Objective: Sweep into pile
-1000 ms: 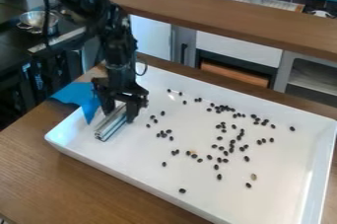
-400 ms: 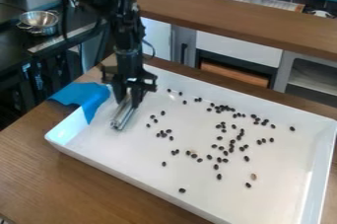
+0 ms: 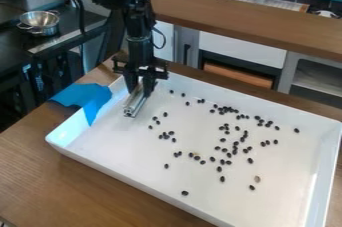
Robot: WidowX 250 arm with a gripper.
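A metal bar (image 3: 135, 103) is held between the nearly closed fingers of the tool (image 3: 139, 85), left of the scattered beans (image 3: 235, 143), upper left of the frame.

A brown wooden table (image 3: 60, 191) is carrying a large white rectangular tray (image 3: 133, 175), which is lying at a slant across the view, and a blue sheet (image 3: 92, 100) is draping over the tray's rim at the view's left
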